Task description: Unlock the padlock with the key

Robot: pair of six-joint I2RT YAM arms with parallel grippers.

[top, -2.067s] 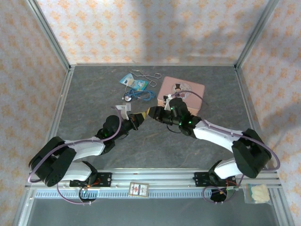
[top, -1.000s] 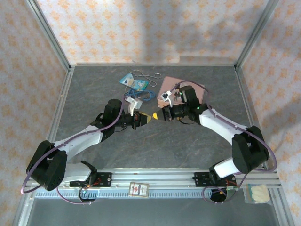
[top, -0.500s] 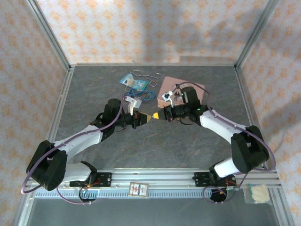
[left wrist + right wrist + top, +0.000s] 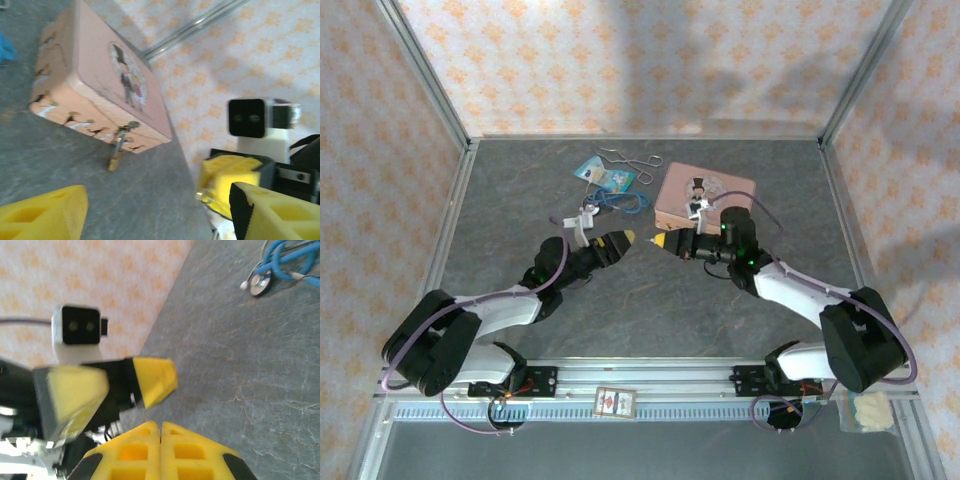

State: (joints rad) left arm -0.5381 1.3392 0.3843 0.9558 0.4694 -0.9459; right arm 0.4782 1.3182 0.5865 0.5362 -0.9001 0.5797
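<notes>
Both arms are stretched forward over the table point(image 4: 520, 190), elbows out and wrists turned inward. The left gripper point(image 4: 620, 240) and right gripper point(image 4: 663, 241) point tip to tip, close but apart, just in front of the pink tin box point(image 4: 705, 193). Left fingers point(image 4: 47, 210) are spread wide with nothing between them. Right fingers point(image 4: 130, 450) are pressed together; maybe a thin metal bit at the tips, too blurred to call. One padlock point(image 4: 115, 161) hangs from the latch on the box's side wall. Count: two arms, one box, one stethoscope point(image 4: 618, 201), one blue packet point(image 4: 605, 175).
</notes>
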